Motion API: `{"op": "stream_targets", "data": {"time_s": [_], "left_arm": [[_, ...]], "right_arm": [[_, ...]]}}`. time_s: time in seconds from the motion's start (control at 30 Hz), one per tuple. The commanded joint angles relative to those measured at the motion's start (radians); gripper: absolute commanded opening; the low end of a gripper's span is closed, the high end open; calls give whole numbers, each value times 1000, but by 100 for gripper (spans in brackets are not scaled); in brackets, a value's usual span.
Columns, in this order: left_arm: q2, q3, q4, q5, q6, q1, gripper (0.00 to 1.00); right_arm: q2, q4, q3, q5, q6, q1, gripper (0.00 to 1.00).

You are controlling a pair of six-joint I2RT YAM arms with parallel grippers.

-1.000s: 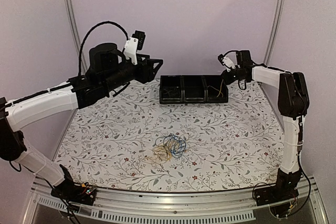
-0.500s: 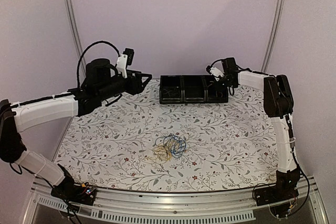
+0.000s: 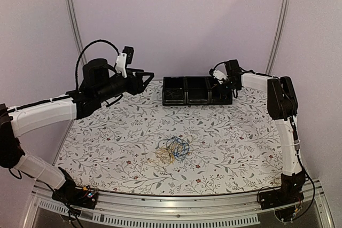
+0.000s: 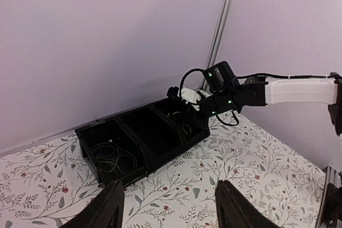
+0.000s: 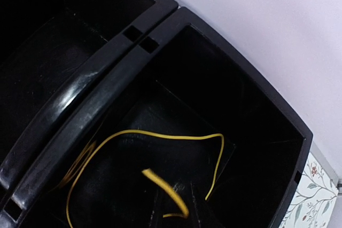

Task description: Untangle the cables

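A tangle of thin cables (image 3: 172, 150), blue, yellowish and whitish, lies on the floral cloth near the front middle. My left gripper (image 3: 147, 81) is open and empty, raised well left of the black three-compartment tray (image 3: 184, 101); in the left wrist view its fingers (image 4: 109, 209) spread wide above the cloth. My right gripper (image 3: 220, 81) hangs in the tray's right compartment. In the right wrist view its dark fingers (image 5: 160, 209) stand slightly apart by a yellow cable (image 5: 160, 134), whose loop rests on the compartment floor.
The tray (image 4: 115, 177) stands at the back against the wall. Its left compartment holds a whitish cable (image 4: 109, 156); the middle compartment looks dark. Metal frame posts (image 3: 72, 20) rise at both back corners.
My left arm has drawn back to the left, away from the tray. My right gripper has moved left and down into the tray's right compartment.
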Motion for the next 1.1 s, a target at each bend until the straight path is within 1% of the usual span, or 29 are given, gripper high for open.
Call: {"op": "stream_targets", "data": {"time_s": [0.0,0.07,0.1,0.2,0.4,0.5,0.57,0.7,0.77,0.83,0.9,0.97,1.03,1.07], "left_arm": [[-19,-13,20,15,10,8,59],[-21,-14,21,17,11,9,59],[-22,-14,22,18,11,8,59],[-24,-14,22,22,11,9,59],[-29,-17,22,21,15,7,59],[-26,-16,19,21,16,7,60],[-24,-15,15,13,21,7,60],[-5,-3,-11,-12,29,7,60],[23,27,-63,-41,30,5,60],[58,57,-133,-101,22,-7,58],[84,71,-181,-189,23,-45,56],[110,92,-241,-260,52,-102,54],[130,113,-328,-268,46,-124,52],[133,112,-366,-233,34,-123,47]], "right_arm": [[-94,-35,-9,12,-5,3,23],[-115,-51,-9,12,-7,3,29],[-123,-57,-8,12,-10,3,35],[-157,-77,-8,13,-9,2,42],[-240,-121,-10,-7,28,2,48],[-294,-129,-50,-58,73,3,50],[-364,-110,-112,-104,95,12,50],[-500,-54,-304,-212,86,66,50],[-575,-22,-399,-264,69,108,49],[-647,25,-515,-326,39,161,49],[-737,88,-641,-355,-3,227,49],[-826,98,-734,-403,-45,284,49],[-874,88,-804,-462,-96,320,49],[-892,85,-836,-489,-108,332,49]]}}
